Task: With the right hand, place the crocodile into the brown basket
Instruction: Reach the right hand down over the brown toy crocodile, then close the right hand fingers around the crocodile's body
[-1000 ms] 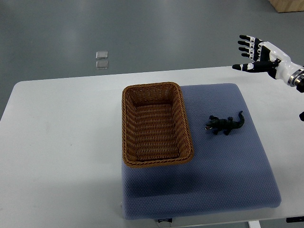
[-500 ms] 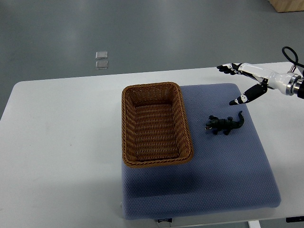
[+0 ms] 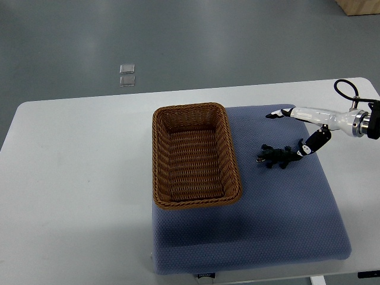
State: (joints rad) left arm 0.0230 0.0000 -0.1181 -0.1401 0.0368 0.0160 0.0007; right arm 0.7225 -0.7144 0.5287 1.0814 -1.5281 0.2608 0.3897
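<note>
Over the last second the right hand [image 3: 313,114] has come down and in from the far right edge, and now its fingers [image 3: 275,114] are spread wide and empty over the crocodile's [image 3: 278,156] tail end, so the grasp looks about to begin. The crocodile lies on the blue cushion [image 3: 285,225] on the worktop [image 3: 77,178], just right of the brown basket [image 3: 159,154]. Its long axis runs roughly left-right, head toward the basket and tail angled up toward the thumb.

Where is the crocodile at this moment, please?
Top view: the crocodile lies on the blue cushion, right of the brown basket, its tail by the right hand.
</note>
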